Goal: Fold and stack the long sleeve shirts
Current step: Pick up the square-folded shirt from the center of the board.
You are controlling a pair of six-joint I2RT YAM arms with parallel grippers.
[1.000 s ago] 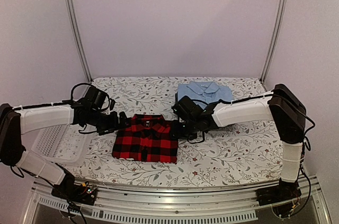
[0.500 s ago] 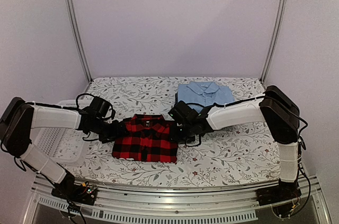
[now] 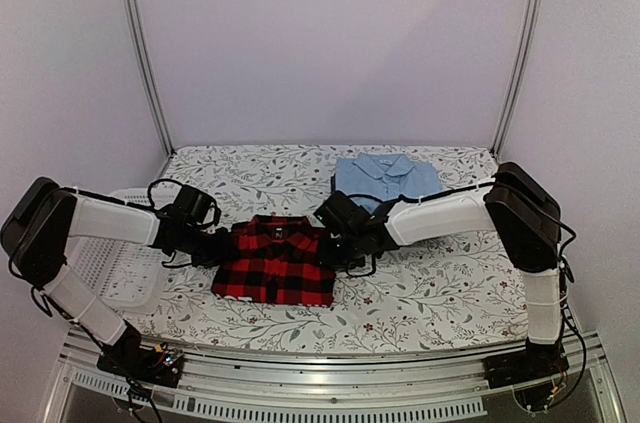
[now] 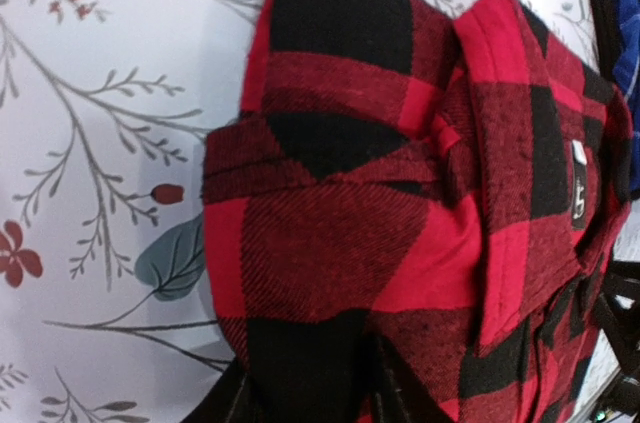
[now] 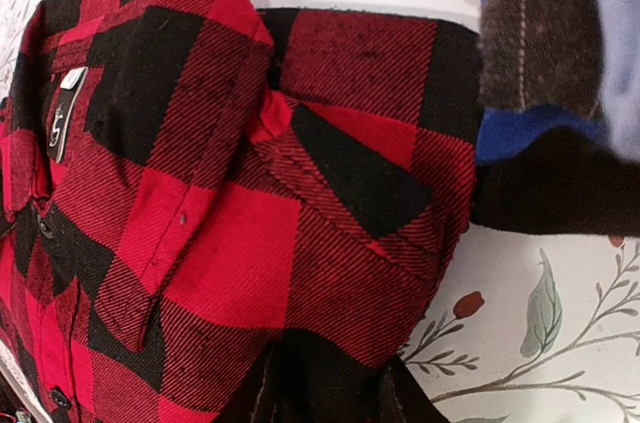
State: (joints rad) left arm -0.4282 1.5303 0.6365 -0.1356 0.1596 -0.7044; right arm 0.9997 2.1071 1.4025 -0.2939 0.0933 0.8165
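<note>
A folded red-and-black check shirt (image 3: 274,265) lies collar-up on the floral cloth at centre front. My left gripper (image 3: 222,243) is at its left edge and my right gripper (image 3: 337,243) at its right edge. In the left wrist view the check shirt (image 4: 400,193) fills the middle and right of the frame, and the left gripper (image 4: 320,388) is closing on its thick folded edge. The right wrist view shows the same shirt (image 5: 250,193), with the right gripper (image 5: 325,388) closing on its folded edge. A folded light blue shirt (image 3: 386,177) lies behind, to the right.
A white mesh basket (image 3: 108,268) sits at the table's left edge, under the left arm. Dark and blue folded fabric (image 5: 545,53) lies close beside the check shirt's right side. Metal frame posts (image 3: 140,53) stand at the back corners.
Both arms moved lower against the check shirt's sides. Both grippers narrowed from wider open and are still closing on the folded edges. The shirt has stayed in place.
</note>
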